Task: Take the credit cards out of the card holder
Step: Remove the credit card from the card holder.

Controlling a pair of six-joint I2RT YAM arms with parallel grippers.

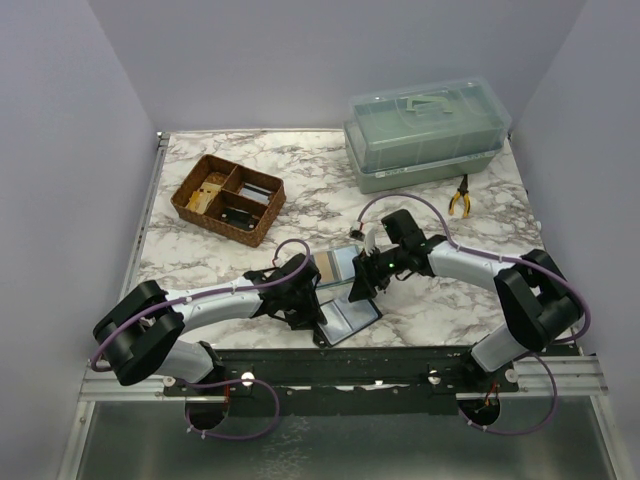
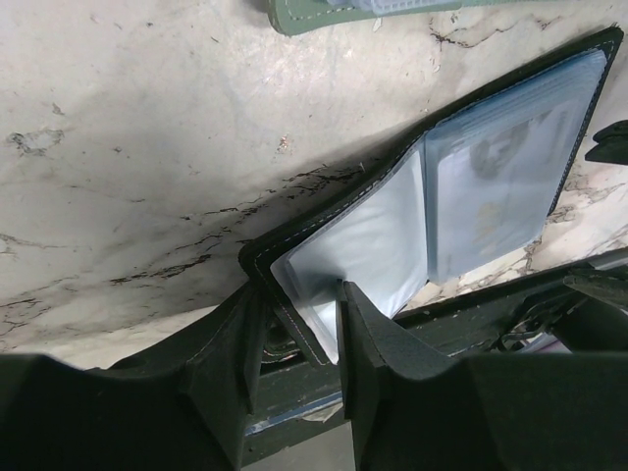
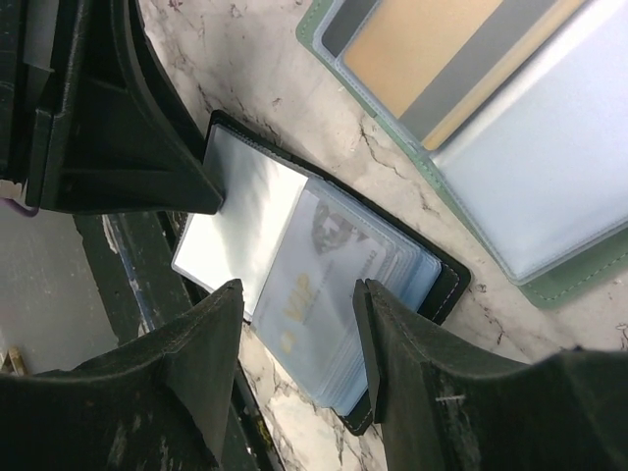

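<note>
- While the card holder point(image 1: 352, 318) lies open and face up on the marble table point(image 1: 320, 170), near the front edge and between the two arms, its clear sleeves are exposed for access.
- Left gripper point(image 2: 299, 294): the fingers are closing on the near corner of the holder's left flap, one on each side of the black stitched edge. Judged purpose: to anchor the holder so it does not slide when a card is pulled.
- Right gripper point(image 3: 297, 289): the fingers are spread apart and empty, poised over the right-hand stack of sleeves. Contact with the sleeves cannot be confirmed.
- Credit cards point(image 3: 339, 285): these sit inside the sleeves on the right flap. The top one shows a printed crest and gold lettering. No card is seen lying loose.
- Green wallet point(image 3: 559, 177): this lies open just beyond the holder and apart from it, with a gold card point(image 3: 412, 59) in its pocket. It is not the target.
- Next move, as a judgement: the right fingers must pinch a card's edge alone, because the thin sleeves are likely to lift with it.
</note>
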